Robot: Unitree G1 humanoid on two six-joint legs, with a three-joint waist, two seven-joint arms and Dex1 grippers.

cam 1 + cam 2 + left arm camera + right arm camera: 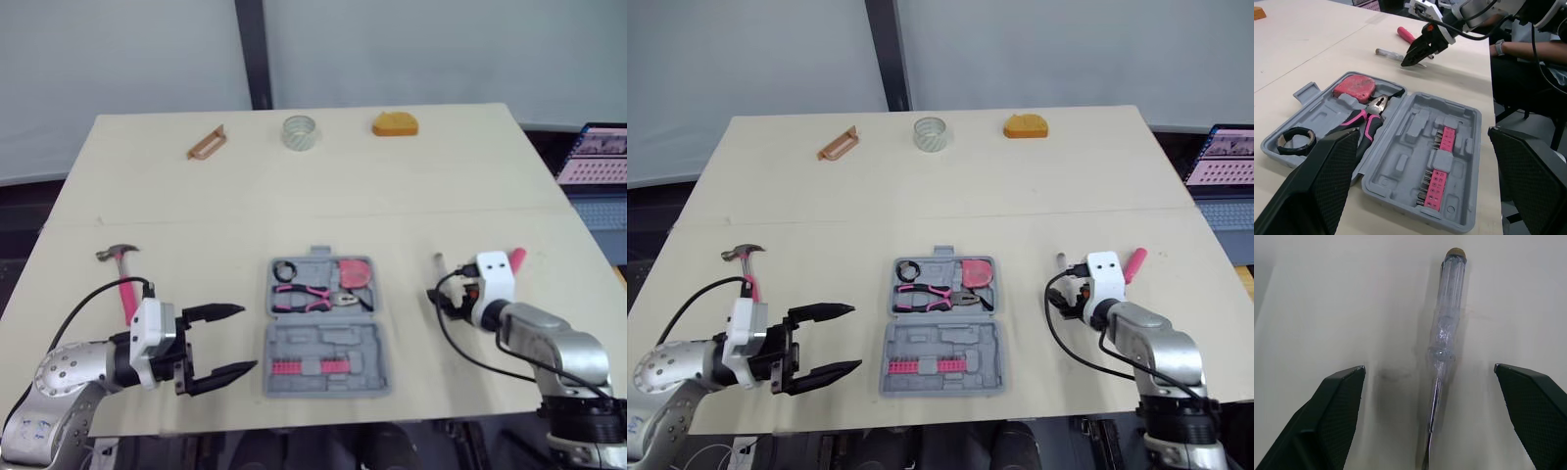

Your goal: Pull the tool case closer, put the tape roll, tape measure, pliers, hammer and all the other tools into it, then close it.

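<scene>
The grey tool case [326, 338] lies open at the table's front middle. Its far half holds pink-handled pliers [309, 297], a red tape measure [355, 272] and a small black ring [285, 269]; the near half holds pink bits [299, 367]. My left gripper [245, 340] is open just left of the case, nothing between its fingers. A pink-handled hammer [122, 279] lies further left. My right gripper [1429, 366] is open right of the case, low over a clear-handled screwdriver [1444, 323] that lies between its fingers. A clear tape roll [301, 132] sits at the back.
A copper-coloured tool [208, 143] lies at the back left and an orange object [395, 123] at the back right. A pink-handled tool [516, 258] lies just beyond the right gripper. A laptop [598, 157] stands off the table's right side. A person's arm [1528, 49] is there too.
</scene>
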